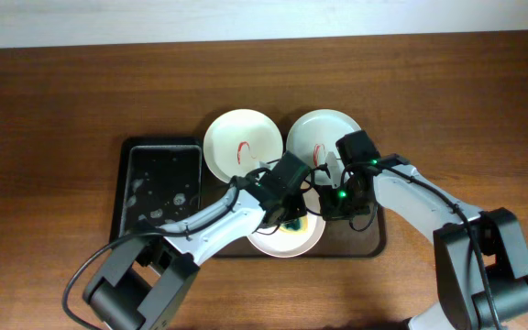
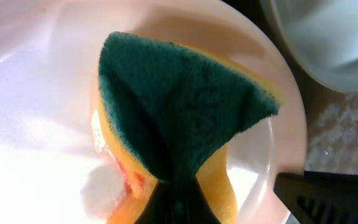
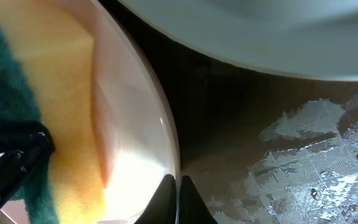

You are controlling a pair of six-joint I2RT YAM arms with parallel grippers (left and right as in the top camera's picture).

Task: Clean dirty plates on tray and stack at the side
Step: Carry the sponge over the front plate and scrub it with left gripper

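Left of tray (image 1: 374, 241), black bin (image 1: 159, 183); sponge (image 2: 185, 118) in L gripper (image 2: 174, 186) on plate (image 2: 17, 155).

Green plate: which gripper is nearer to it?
Right. The right gripper pinches the rim of the front plate, just beside the green plate. The left gripper holds a sponge over that front plate's middle, farther off.
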